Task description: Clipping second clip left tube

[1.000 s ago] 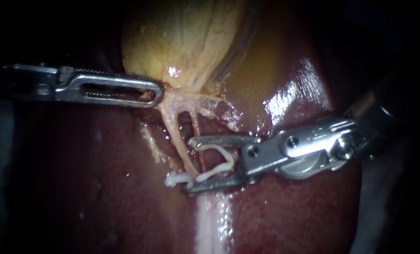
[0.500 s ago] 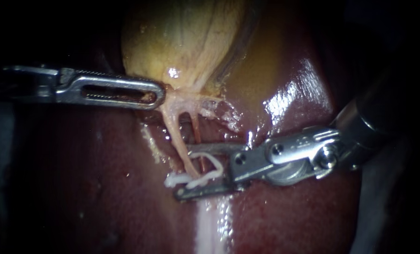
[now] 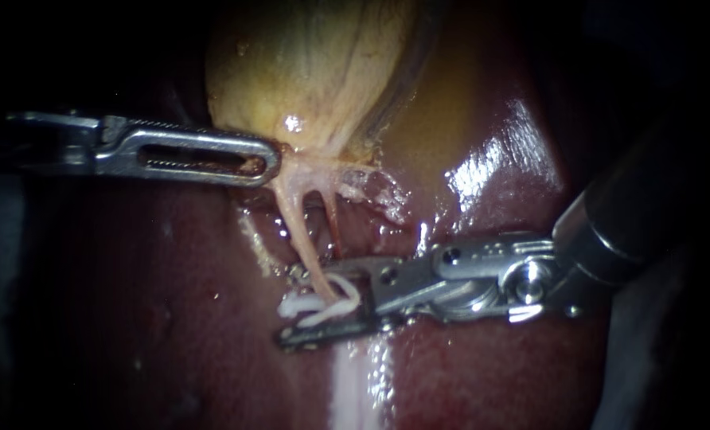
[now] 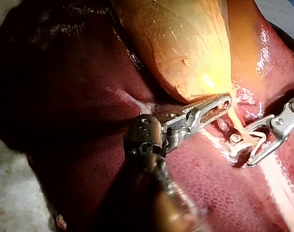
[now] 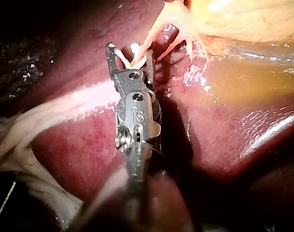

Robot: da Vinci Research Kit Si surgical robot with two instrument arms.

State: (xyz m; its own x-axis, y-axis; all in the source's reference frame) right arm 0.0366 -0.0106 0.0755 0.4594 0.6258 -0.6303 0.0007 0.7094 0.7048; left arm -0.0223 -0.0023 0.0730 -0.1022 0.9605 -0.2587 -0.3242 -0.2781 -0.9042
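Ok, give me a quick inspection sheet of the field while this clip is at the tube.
Surface: liver, wet and glossy; gallbladder lies on it.
Job's things: left tube passes between the legs of the held clip; seated clip sits on that tube just beside it; right tube runs under the upper jaw, inside the clip or not cannot be told.
Clutter: nothing seen.
End effectors: left instrument, jaws shut on the gallbladder at its neck; right instrument, jaws still partly open around the held clip, a gap between them.
Cables: nothing seen.
Surroundings: pale surface past the liver's edge in the left wrist view.
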